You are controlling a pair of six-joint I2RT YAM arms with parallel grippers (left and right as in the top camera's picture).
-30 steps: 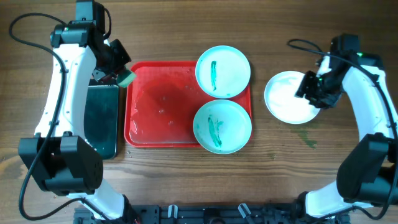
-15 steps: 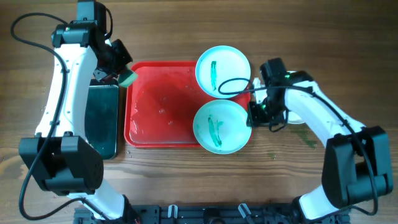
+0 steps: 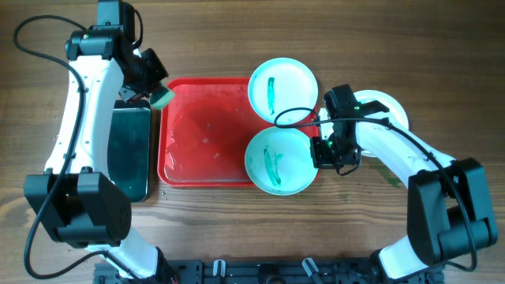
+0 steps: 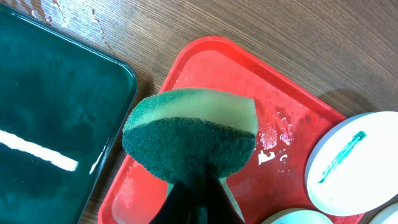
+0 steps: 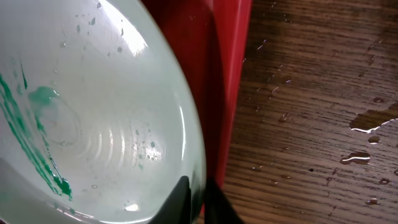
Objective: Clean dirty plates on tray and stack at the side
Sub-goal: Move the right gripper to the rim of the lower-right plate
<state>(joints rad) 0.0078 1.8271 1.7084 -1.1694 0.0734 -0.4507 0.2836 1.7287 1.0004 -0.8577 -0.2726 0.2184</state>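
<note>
The red tray (image 3: 205, 134) holds two pale turquoise plates at its right end, a far one (image 3: 282, 91) and a near one (image 3: 276, 162), each with a green smear. A white plate (image 3: 390, 106) lies on the table to the right of the tray, partly hidden by my right arm. My right gripper (image 3: 319, 151) straddles the near plate's right rim; in the right wrist view its fingers (image 5: 198, 193) pinch the rim of that plate (image 5: 93, 124) beside the tray's edge (image 5: 227, 93). My left gripper (image 3: 160, 96) holds a green sponge (image 4: 193, 134) above the tray's far left corner (image 4: 205, 68).
A narrow black tray (image 3: 130, 150) lies left of the red tray and also shows in the left wrist view (image 4: 50, 112). Water drops lie on the wooden table (image 5: 367, 118) right of the red tray.
My right arm swung left from over the white plate to the near turquoise plate's right rim, then settled onto the rim. My left arm and the sponge have not moved.
</note>
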